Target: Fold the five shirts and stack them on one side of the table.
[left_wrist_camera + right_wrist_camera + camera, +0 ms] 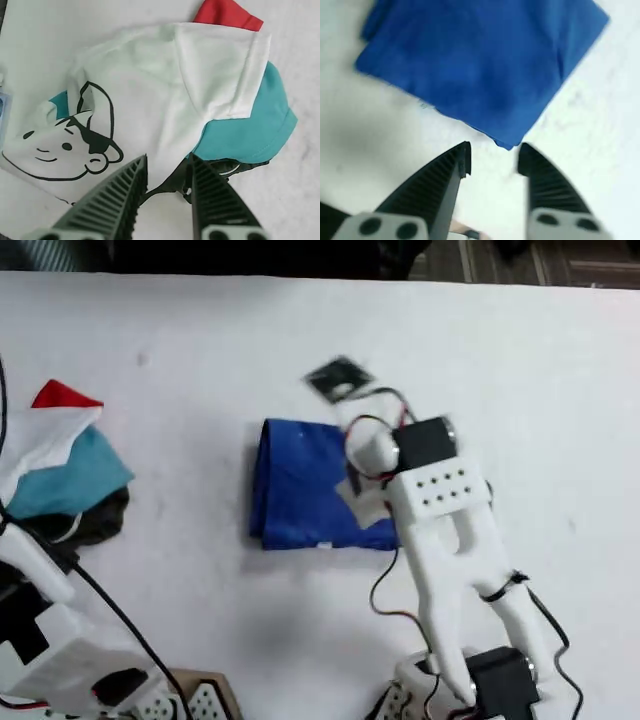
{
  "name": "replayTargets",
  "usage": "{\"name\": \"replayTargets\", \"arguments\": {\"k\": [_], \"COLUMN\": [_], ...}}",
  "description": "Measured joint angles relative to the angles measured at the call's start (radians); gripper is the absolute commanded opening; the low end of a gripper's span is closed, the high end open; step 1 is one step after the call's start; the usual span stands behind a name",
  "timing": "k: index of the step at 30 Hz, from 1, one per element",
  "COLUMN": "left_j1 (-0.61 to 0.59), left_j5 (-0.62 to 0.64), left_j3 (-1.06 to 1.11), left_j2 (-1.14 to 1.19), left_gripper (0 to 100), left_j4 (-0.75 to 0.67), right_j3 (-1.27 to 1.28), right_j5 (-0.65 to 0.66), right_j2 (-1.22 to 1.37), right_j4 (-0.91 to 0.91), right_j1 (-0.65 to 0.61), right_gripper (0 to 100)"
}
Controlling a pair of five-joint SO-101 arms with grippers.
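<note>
A blue shirt (305,485), folded into a rectangle, lies mid-table. My right gripper (493,152) hovers open just above it, with one corner of the blue shirt (485,65) right beyond its fingertips. From above, the right gripper (362,498) sits over the shirt's right edge. At the table's left edge is a pile of shirts: a white one with a cartoon face (130,90) on top, then teal (250,135), red (225,12) and black (225,167). My left gripper (167,170) is open over the pile's near edge, holding nothing.
The right arm's small dark square camera is held above the table behind the blue shirt. The left arm's base (60,650) and a wooden block (200,695) occupy the front left. The right arm's base (480,680) stands at the front right. The white tabletop (540,380) is bare at the back right.
</note>
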Motion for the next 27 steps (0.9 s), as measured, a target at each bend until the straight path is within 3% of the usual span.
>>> {"name": "replayTargets", "arguments": {"k": [4, 11, 16, 27], "left_j1": [-0.043, -0.075, -0.084, -0.083], "left_j5": [0.0, 0.0, 0.0, 0.0], "left_j3": [0.0, 0.0, 0.0, 0.0], "left_j2": [0.0, 0.0, 0.0, 0.0], "left_gripper": [15, 15, 15, 15], "left_j4": [0.0, 0.0, 0.0, 0.0], "right_j3": [0.066, 0.071, 0.071, 0.068], "right_j5": [-0.181, -0.376, -0.442, -0.453], "right_j2": [0.046, 0.233, 0.374, 0.588], "right_j4": [-0.086, -0.209, -0.265, -0.384], "right_j1": [0.011, -0.014, -0.017, -0.015], "right_gripper": [31.9, 31.9, 31.9, 31.8]}}
